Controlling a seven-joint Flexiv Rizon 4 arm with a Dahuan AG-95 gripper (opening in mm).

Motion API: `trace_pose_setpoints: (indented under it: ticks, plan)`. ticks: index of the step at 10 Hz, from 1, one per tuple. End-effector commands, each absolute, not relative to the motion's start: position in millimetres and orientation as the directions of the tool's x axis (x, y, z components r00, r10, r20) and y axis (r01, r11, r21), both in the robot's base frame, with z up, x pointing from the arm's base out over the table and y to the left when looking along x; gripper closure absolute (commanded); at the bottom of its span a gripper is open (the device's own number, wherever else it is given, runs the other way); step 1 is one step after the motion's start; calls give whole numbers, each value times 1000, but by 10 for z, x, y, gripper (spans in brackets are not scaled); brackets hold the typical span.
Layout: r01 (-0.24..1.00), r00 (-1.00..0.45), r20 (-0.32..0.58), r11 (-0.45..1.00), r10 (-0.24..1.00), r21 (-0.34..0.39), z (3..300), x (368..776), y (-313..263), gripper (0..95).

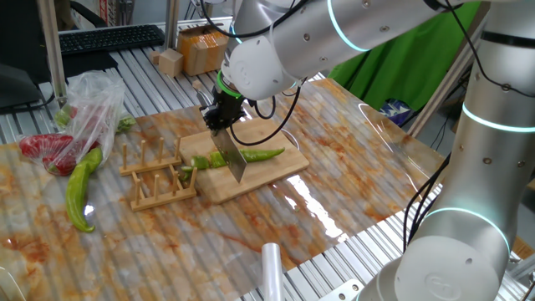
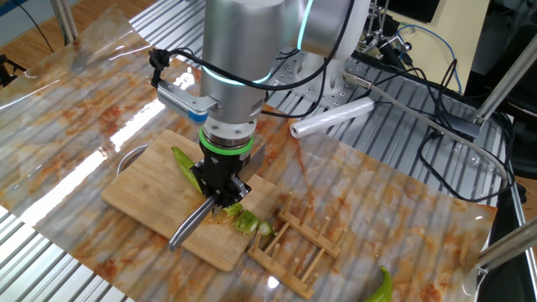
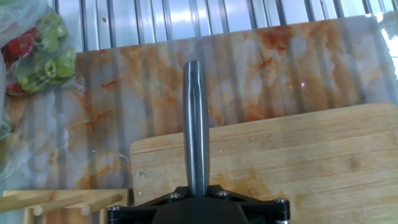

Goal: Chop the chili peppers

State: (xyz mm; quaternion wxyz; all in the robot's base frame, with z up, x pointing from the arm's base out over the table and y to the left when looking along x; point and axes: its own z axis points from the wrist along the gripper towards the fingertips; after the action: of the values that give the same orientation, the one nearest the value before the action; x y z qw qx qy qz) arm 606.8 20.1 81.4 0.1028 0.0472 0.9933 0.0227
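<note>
The gripper [image 2: 220, 191] is clenched on a knife [image 1: 231, 159], whose blade stands down on the bamboo cutting board [image 1: 276, 171] across a chili pepper [image 1: 257, 155]. In the hand view the steel handle [image 3: 196, 124] runs straight out from the fingers over the board's edge. On the blade's far side from the long uncut end, cut chunks [image 2: 246, 221] lie close against the wooden rack [image 2: 294, 247] that butts the board. To cut well here, I judge the blade should press squarely down until it meets the wood, then lift clear before stepping a little along the uncut length. Further off, a paler curved pepper [image 1: 79, 188] lies on the marbled mat beside a plastic bag [image 1: 92, 109] of red peppers
</note>
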Motion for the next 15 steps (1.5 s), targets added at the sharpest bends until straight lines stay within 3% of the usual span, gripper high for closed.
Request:
trace_pose_setpoints:
  ticks: [1, 9, 11, 13, 15]
  plan:
    - [90, -974, -205, 995, 99, 52, 818, 6066, 198, 950]
    - [69, -975, -210, 997, 76, 40, 797, 6059, 187, 950]
    - [64, -972, -225, 997, 71, 38, 645, 6035, 174, 950]
    - [81, -958, -271, 995, 92, 54, 283, 6049, 227, 950]
    - [88, -960, -265, 995, 95, 37, 221, 6051, 233, 950]
